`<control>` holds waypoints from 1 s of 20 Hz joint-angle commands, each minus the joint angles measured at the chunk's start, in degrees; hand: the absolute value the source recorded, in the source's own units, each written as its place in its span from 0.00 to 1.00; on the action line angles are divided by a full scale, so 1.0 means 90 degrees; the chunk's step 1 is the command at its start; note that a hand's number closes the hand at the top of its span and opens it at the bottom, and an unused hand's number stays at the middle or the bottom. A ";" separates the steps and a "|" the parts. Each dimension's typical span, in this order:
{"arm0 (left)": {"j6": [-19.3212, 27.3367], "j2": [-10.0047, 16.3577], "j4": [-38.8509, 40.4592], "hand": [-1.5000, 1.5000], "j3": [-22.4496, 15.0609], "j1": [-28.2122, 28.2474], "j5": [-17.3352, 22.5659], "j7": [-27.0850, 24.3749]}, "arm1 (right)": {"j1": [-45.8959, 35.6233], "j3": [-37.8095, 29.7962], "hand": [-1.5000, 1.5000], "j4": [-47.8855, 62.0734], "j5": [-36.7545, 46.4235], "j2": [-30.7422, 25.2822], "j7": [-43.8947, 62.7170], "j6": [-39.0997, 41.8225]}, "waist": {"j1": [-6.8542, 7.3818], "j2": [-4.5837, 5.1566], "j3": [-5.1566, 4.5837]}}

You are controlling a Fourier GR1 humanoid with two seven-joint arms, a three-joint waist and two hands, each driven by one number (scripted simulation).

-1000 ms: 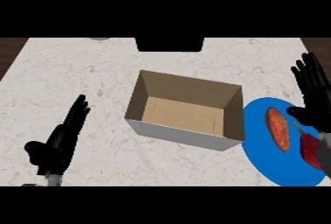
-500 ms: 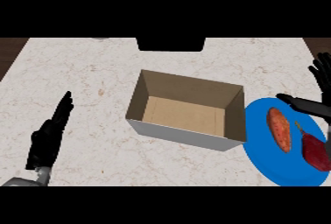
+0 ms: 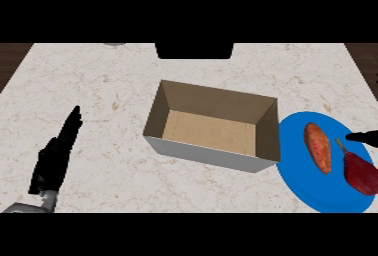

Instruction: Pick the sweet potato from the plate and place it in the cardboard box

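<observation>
Left hand (image 3: 53,159): lower left of the frame, flat and wide, fingers straight and close together, pointing toward the top of the frame. It holds nothing. A bit of grey forearm (image 3: 29,207) shows below it at the bottom edge. It sits over bare surface (image 3: 103,85), pale and marbled, well apart from the box.

Right hand (image 3: 363,136): only a black tip comes in at the right edge, mid-height, over the upper right part of the plate. Too little of it shows; cannot tell whether it is wide or closed. It sits just above the thin tip of the dark red vegetable; whether they touch, cannot tell.

Plate (image 3: 314,192): blue, round, at the right of the frame, cut by the right edge. 2 items lie on it.

Sweet potato (image 3: 318,148): orange, long, lying top to bottom on the left half of the plate. No hand is on it.

Dark red vegetable (image 3: 361,173): right of the sweet potato, near it but apart, with a thin tip pointing up and left.

Box (image 3: 210,131): cardboard, open top, centre of the frame, tan floor visible. Its right wall stands just beside the plate's left rim and hides a little of it.

Top edge, centre: a black block (image 3: 193,50) at the far side of the surface.
</observation>
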 commanded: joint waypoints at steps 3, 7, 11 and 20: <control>0.0051 -0.0085 -0.0012 0.50 -0.0070 -0.0120 -0.0121 0.0208 | -0.0240 0.0797 0.00 -0.0228 0.0669 -0.1453 0.0865 0.1740 | 0.0013 -0.0007 -0.0011; -0.0059 0.0006 -0.0071 0.50 0.0075 0.0018 -0.0065 0.0101 | -0.0361 0.1422 0.00 -0.0844 0.1025 -0.1474 0.1719 0.2297 | 0.0038 -0.0027 -0.0010; -0.0143 -0.0075 -0.0078 0.50 0.0066 -0.0030 -0.0208 0.0104 | -0.0557 0.1597 0.00 -0.1087 0.1075 -0.1094 0.2365 0.2769 | -0.0001 -0.0014 0.0002; -0.0378 -0.0391 0.0118 0.50 0.0390 0.0101 -0.0419 -0.0025 | -0.0200 0.1433 0.00 -0.2008 0.1755 -0.0079 0.3990 0.2409 | -0.0059 -0.0019 0.0002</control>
